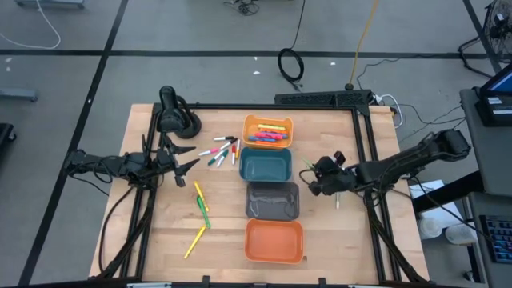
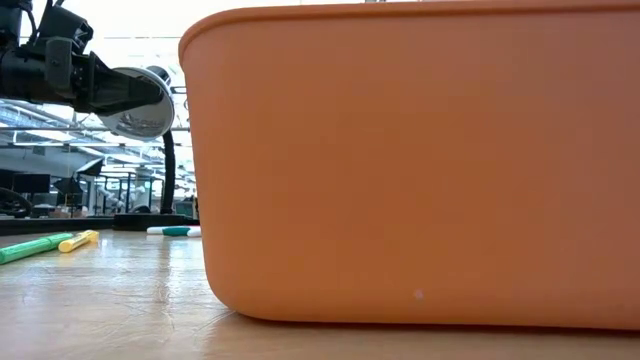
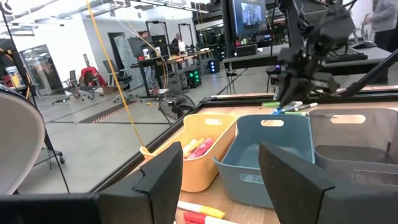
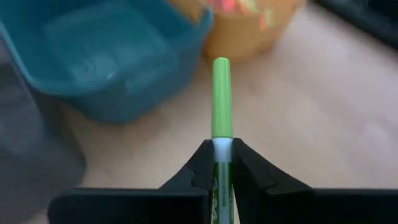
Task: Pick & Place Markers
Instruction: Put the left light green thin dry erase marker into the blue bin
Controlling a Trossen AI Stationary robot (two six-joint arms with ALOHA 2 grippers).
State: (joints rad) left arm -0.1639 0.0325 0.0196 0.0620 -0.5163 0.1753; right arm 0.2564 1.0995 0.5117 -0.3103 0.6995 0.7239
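Clamped between my right gripper [image 4: 222, 163] fingers is a green marker [image 4: 221, 99], cap pointing out past the teal bin [image 1: 266, 166], just right of it. More markers [image 1: 222, 150] lie left of that bin, beside my left gripper [image 1: 190, 158], jaws spread.
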